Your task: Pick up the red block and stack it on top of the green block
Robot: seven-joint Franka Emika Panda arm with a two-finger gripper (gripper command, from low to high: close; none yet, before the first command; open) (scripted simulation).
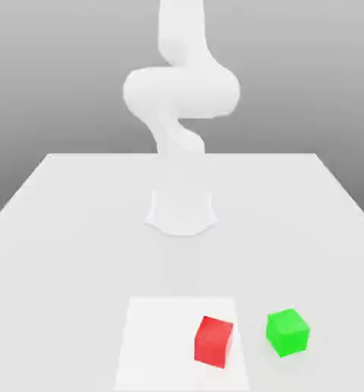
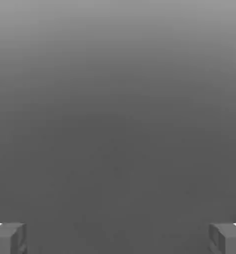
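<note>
Currently one red block point(image 1: 214, 341) and one green block point(image 1: 287, 331) sit near the table's point(image 1: 62, 230) front edge, close together but apart, green toward the exterior view's right. Red rests on a paler square patch point(image 1: 162, 337). Wide bare tabletop lies between blocks and arm base point(image 1: 182, 210). Gripper point(image 2: 118, 238) fingers point(image 2: 8, 237) spread wide, holding nothing.

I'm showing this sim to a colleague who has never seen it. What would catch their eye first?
The red block and the green block stand out first, sitting apart near the front of the pale table, the green one toward the exterior view's right. Behind them the white arm rises from its base at the table's middle. In the hand view, the gripper has its fingers spread wide, with nothing between them.
</note>
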